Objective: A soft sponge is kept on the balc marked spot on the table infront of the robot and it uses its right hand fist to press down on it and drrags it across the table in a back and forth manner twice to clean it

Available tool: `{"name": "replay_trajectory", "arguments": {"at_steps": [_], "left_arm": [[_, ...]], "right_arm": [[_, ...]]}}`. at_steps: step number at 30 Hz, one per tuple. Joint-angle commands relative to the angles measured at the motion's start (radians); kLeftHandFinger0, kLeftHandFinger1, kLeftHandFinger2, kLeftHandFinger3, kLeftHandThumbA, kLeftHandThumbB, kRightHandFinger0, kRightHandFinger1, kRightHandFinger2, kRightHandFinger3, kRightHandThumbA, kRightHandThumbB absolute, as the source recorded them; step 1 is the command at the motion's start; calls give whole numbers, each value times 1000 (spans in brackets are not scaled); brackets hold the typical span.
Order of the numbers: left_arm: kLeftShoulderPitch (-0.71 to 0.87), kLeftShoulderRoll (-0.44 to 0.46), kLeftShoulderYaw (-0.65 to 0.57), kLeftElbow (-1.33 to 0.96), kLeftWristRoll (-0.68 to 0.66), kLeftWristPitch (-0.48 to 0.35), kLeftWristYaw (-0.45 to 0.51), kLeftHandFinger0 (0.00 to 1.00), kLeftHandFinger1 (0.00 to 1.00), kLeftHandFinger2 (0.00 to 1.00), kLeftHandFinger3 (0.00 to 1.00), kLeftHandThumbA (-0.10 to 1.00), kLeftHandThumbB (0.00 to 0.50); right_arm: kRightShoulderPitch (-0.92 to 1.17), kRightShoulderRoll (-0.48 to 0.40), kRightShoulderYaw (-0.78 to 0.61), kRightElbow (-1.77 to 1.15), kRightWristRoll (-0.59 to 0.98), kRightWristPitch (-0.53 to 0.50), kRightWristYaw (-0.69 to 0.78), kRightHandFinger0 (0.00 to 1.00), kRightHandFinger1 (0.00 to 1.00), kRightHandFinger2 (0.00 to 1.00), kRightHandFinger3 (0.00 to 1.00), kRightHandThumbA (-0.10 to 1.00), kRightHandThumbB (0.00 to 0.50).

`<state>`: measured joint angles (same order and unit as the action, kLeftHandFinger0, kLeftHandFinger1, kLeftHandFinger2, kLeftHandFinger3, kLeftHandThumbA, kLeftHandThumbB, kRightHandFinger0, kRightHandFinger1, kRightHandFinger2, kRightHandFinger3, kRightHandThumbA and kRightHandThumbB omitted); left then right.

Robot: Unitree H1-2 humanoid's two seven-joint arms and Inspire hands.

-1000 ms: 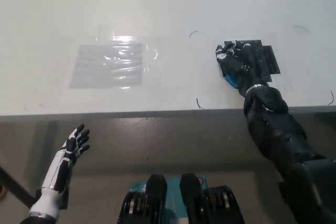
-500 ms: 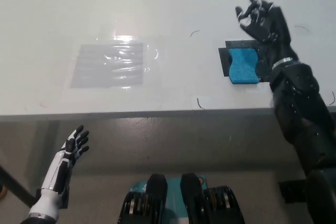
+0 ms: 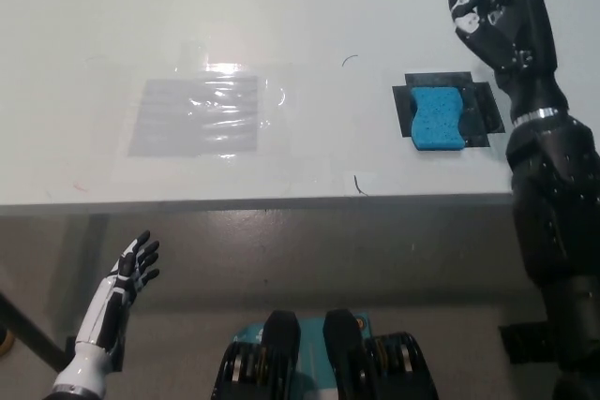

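A blue sponge (image 3: 437,118) lies flat on the black marked patch (image 3: 480,108) at the right of the white table (image 3: 281,35). My black right hand (image 3: 497,14) is raised above and beyond the sponge, to its far right, open with fingers spread and holding nothing. It does not touch the sponge. My white left hand (image 3: 134,269) rests open below the table's front edge at the lower left.
A shiny clear plastic sheet (image 3: 197,116) is taped flat on the table left of centre. Small pen marks (image 3: 358,184) dot the tabletop near the patch. The table's front edge (image 3: 262,203) runs across the middle of the view.
My right hand lifted off the sponge and rose up and to the far right, its fingers opening. The sponge now lies uncovered on the black patch. The left hand barely moved.
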<state>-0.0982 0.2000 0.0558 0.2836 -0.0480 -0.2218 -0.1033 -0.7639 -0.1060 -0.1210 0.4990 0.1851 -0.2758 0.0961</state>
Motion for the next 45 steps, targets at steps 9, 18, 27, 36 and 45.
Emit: {"name": "replay_trajectory", "arguments": {"at_steps": [9, 18, 27, 36, 45], "left_arm": [[-2, 27, 2, -28, -2, -53, -19, 1000, 1000, 1000, 1000, 1000, 500], [-8, 24, 2, -20, -5, -58, -20, 1000, 1000, 1000, 1000, 1000, 500], [-14, 29, 8, -9, -9, -60, -19, 1000, 1000, 1000, 1000, 1000, 500], [-28, 33, 15, 1, 0, -75, -4, 1000, 1000, 1000, 1000, 1000, 500], [-22, 25, 21, -14, -1, -71, 2, 1000, 1000, 1000, 1000, 1000, 500]], "right_arm": [[429, -23, 259, -1323, -94, 218, 138, 1000, 1000, 1000, 1000, 676, 403], [642, -135, 260, -1257, 144, 24, 178, 1000, 1000, 1000, 416, 555, 316], [858, -175, 274, -1124, 60, 30, 186, 1000, 1000, 1000, 1000, 1000, 500], [841, -186, 282, -784, 70, 80, 188, 1000, 1000, 1000, 1000, 880, 500], [745, -111, 261, -465, 41, 27, 184, 1000, 1000, 1000, 1000, 1000, 500]]}}
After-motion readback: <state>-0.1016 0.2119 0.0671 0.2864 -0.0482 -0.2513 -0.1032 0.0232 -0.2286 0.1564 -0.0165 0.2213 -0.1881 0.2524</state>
